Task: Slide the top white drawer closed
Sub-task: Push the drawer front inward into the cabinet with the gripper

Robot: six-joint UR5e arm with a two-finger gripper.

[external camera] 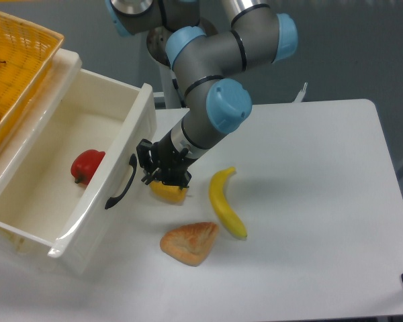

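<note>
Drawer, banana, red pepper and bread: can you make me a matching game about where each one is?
Things:
1. top white drawer
2. banana
3. red pepper
4. bread

Places:
A. inside the drawer
B. pulled open, gripper by its handle
C. on the table, nearest the front edge
D. on the table, right of the gripper

Pairs: 1-B, 2-D, 3-A, 4-C
</note>
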